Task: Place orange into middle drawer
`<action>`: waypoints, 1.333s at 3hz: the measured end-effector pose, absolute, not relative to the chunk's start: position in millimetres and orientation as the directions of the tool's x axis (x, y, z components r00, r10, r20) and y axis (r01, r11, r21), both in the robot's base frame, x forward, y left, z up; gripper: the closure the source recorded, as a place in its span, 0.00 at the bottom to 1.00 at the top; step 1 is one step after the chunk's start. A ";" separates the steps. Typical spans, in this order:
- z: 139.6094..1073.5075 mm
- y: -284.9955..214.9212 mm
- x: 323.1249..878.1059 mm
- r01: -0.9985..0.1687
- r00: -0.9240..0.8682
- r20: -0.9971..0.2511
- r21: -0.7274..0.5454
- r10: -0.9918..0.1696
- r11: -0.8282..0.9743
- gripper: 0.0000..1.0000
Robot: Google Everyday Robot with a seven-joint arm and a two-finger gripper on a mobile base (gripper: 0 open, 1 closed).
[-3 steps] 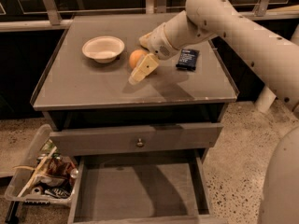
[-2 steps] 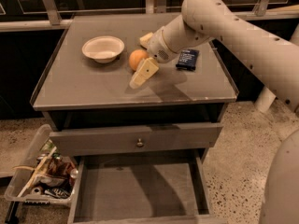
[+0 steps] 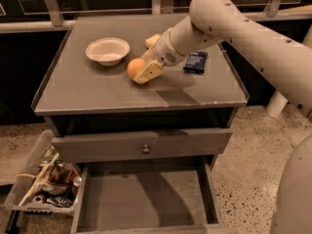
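Observation:
The orange (image 3: 134, 67) lies on the grey cabinet top, right of the white bowl. My gripper (image 3: 145, 57) hangs low over the top at the end of the white arm that reaches in from the right. It is open, with one pale finger (image 3: 149, 71) touching the orange's right side and the other (image 3: 152, 40) further back. The orange sits at the fingertips, not clasped. The middle drawer (image 3: 141, 201) is pulled out below, and its flat grey floor is bare.
A white bowl (image 3: 107, 50) stands at the back left of the top. A dark blue packet (image 3: 196, 61) lies to the right of the arm. The knobbed upper drawer (image 3: 145, 148) sticks out slightly. A bin of clutter (image 3: 44, 189) sits on the floor at the left.
The arm has swung a little to the left and lower. The orange now lies slightly further left and nearer the front, against the near finger.

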State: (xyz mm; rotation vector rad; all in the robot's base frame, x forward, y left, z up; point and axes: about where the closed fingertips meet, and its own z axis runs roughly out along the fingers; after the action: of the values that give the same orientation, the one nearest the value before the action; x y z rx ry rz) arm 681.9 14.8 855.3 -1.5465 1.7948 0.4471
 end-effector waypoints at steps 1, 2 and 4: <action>855.3 14.8 681.9 -0.957 -0.027 -0.704 -0.187 -0.709 0.222 0.64; 855.2 14.8 681.9 -0.957 -0.027 -0.704 -0.187 -0.709 0.222 0.88; 858.4 16.4 682.4 -0.958 -0.020 -0.694 -0.192 -0.720 0.212 1.00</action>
State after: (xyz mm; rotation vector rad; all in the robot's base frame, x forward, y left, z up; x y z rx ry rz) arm 682.4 16.4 858.4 -1.5637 1.7948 0.4366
